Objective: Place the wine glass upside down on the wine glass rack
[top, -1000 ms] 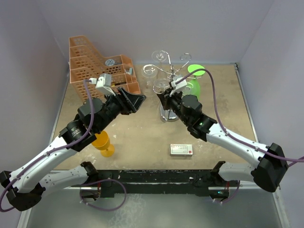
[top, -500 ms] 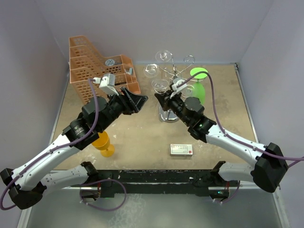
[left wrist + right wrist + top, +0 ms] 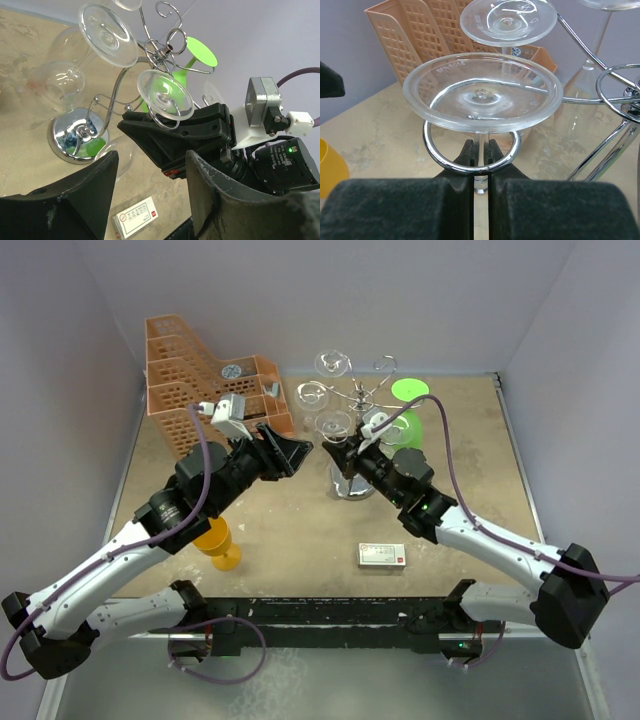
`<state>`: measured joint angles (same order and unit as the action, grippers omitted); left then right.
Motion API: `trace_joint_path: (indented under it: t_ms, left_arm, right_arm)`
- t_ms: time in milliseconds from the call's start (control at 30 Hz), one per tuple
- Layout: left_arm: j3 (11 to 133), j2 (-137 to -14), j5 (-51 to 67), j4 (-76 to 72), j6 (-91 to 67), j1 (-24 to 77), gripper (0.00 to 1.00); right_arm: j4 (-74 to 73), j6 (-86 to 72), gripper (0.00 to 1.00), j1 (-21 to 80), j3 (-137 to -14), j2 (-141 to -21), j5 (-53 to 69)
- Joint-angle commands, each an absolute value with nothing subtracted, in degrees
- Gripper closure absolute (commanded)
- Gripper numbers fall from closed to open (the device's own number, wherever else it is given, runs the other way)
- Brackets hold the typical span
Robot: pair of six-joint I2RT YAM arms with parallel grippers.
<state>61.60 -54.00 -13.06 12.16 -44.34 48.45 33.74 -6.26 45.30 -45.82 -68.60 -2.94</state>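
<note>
The wine glass [image 3: 482, 95] is clear and upside down, with its round foot on top. Its stem runs down through a ring arm [image 3: 436, 159] of the wine glass rack [image 3: 349, 485], and the foot sits just above that ring. My right gripper [image 3: 480, 148] is shut on the stem below the ring. From above, the glass [image 3: 337, 424] and the right gripper [image 3: 340, 448] are at the rack's left side. My left gripper [image 3: 152, 161] is open and empty, just left of the rack [image 3: 75, 142] and facing the glass [image 3: 165, 97].
Three more clear glasses [image 3: 333, 364] [image 3: 312, 394] and a green glass [image 3: 409, 408] hang upside down at the rack. An orange lattice basket [image 3: 205, 380] stands at the back left. A yellow cup [image 3: 217, 542] and a small white box [image 3: 382, 555] lie toward the front.
The left gripper has moved a little right toward the rack. The right gripper has shifted slightly left with the glass, and the rack's arms have swung a bit.
</note>
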Motion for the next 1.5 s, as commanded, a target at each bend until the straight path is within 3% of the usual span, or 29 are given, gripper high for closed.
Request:
trace_joint_path:
  t_ms: [0,867,1467]
  left_arm:
    - [64.07,-53.86,-12.65,11.07,-43.82,48.43,0.46]
    - [63.46,-51.54,-15.48,11.38,-43.5,48.43,0.46]
    - [63.29,-50.31,-16.85,12.3,-43.23,48.43,0.46]
  right_arm:
    - [43.72,-4.78,0.99,45.77,-47.35,-64.37,2.85]
    - [49.77,1.75,0.99,45.62,-44.44,-66.31,3.25]
    - [50.93,-1.6,0.99,45.65,-43.84,-65.33,15.12]
